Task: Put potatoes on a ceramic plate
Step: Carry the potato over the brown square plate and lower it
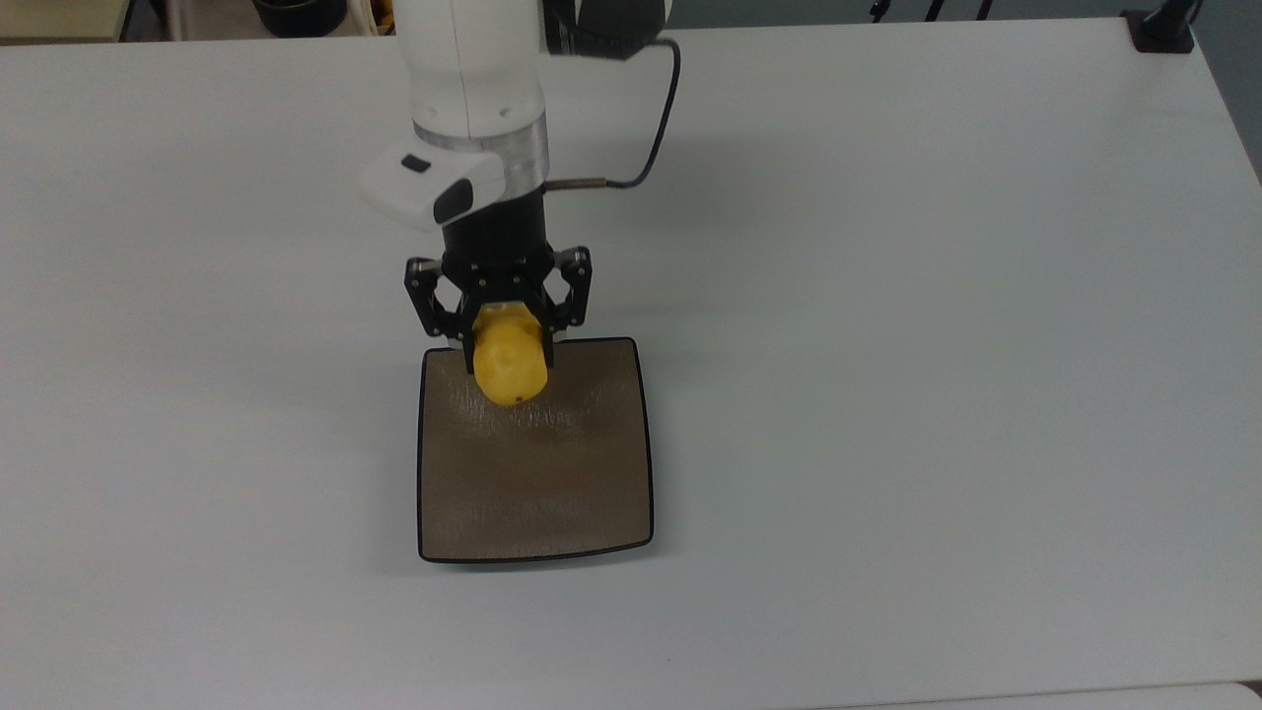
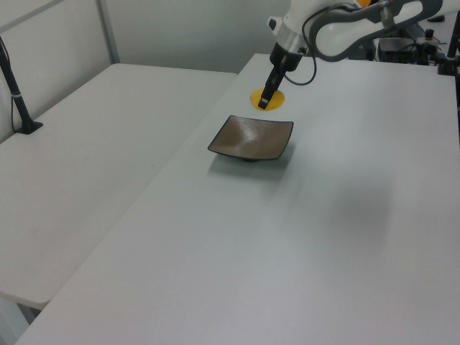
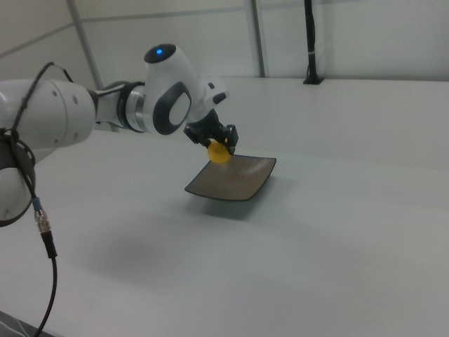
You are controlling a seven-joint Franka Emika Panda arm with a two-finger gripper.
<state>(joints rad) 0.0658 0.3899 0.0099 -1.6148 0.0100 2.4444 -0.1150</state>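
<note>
Jaws pinch the yellow potato (image 1: 509, 367) from both sides — your gripper (image 1: 501, 350) holds it just over the top edge of the ceramic plate (image 1: 535, 473) at the centre of the top view. You can see the table (image 1: 937, 345) bare around the plate, with a black cable (image 1: 659, 118) looping off the arm in the upper middle. Check the right view: potato (image 3: 219, 154) hangs clear above the plate (image 3: 231, 179) — a gap the top view hides.

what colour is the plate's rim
A thin dark, near-black rim on the brown plate, clearest in the top view.
</note>
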